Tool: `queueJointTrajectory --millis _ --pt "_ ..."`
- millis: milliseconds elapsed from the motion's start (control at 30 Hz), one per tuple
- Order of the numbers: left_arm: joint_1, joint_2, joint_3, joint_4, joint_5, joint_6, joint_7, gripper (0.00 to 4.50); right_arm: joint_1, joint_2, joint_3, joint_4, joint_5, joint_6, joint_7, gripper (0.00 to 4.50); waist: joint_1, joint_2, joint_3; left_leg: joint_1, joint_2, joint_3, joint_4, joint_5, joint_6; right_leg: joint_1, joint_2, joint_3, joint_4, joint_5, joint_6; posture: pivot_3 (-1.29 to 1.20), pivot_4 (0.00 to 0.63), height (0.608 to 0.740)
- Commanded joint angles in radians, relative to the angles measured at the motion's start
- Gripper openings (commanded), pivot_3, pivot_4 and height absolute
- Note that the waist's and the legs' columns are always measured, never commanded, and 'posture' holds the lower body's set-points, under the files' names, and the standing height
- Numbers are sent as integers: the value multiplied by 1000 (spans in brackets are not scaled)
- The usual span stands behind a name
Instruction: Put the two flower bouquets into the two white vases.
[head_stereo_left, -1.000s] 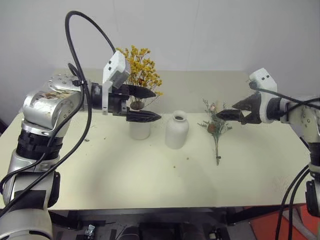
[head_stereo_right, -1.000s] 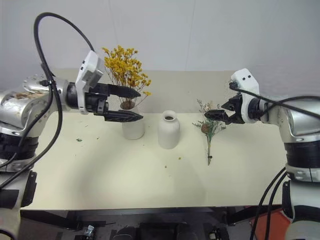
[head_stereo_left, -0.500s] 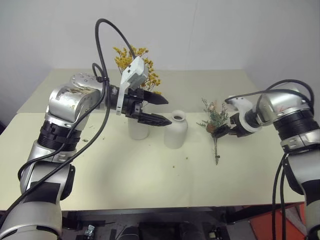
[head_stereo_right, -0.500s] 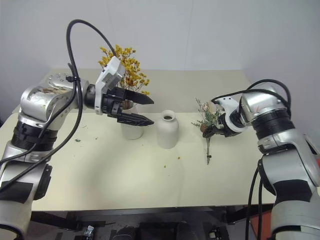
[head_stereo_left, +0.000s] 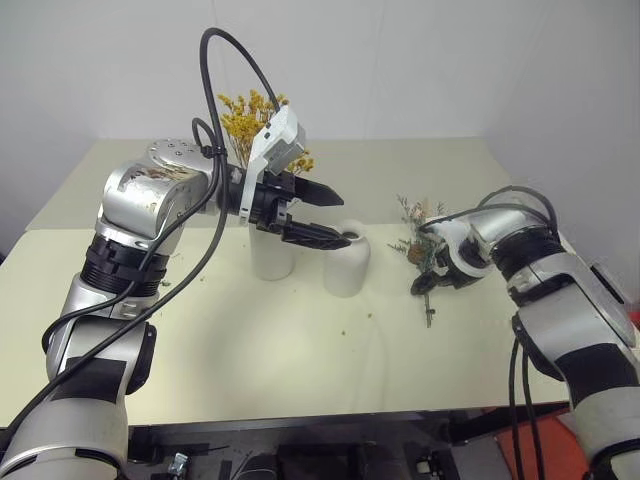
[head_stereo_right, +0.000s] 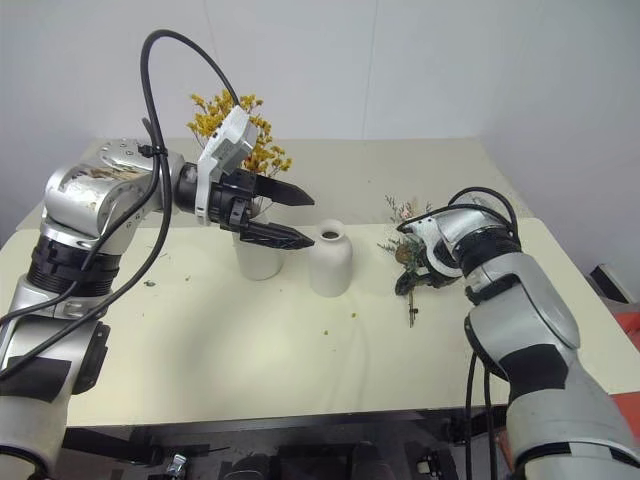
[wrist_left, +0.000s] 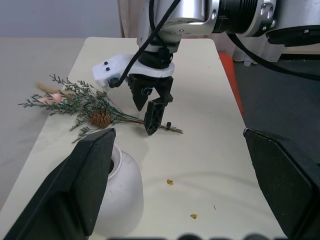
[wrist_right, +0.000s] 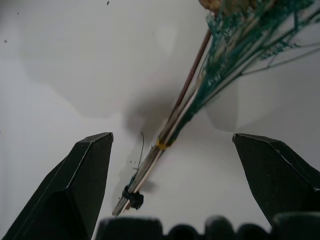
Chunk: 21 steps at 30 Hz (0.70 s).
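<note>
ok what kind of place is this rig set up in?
Looks like a lab or test room, not a home: a bare cream table against plain white walls, staged only with the white vases, the dried flowers and a few crumbs. Exposed cabling on both arms fits that.

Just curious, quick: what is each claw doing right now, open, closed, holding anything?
Left gripper: open, holding nothing.
Right gripper: open over the sprig's stems, not gripping them.

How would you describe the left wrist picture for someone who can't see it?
The right gripper, open, points down over the stems of a grey-green bouquet lying on the cream table. The short white vase, empty, stands in the foreground between two black fingers.
</note>
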Motion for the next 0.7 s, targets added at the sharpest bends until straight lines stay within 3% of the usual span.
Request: queueJointTrajectory --millis 33,100,200,567,700 --pt "-6 9 18 -36 -1 8 1 4470 -50 19 -34 57 -55 -54 15 4500 0 0 0 0 0 0 0 0 0 0 0 0 0 1 -1 0 150 740" --pt "2 18 15 -43 6 4 -1 4470 -53 43 -48 83 -73 -76 15 4500 0 0 0 0 0 0 0 0 0 0 0 0 0 1 -2 0 150 740" --pt "4 26 14 -41 14 -1 -2 4500 -59 69 -78 117 -96 -102 4 3904 -1 1 0 0 0 0 0 0 0 0 0 0 0 1 -2 0 150 740" --pt "25 77 -11 -63 40 -8 -44 4500 -64 74 -151 149 -155 -110 4 199 -3 1 1 0 0 0 0 0 0 0 0 0 0 1 -2 0 150 740" --pt "27 87 -16 -63 48 -14 -56 4500 -80 46 -211 148 -146 -70 -19 42 -6 2 1 0 0 0 0 0 0 0 0 0 1 1 -2 0 150 740"
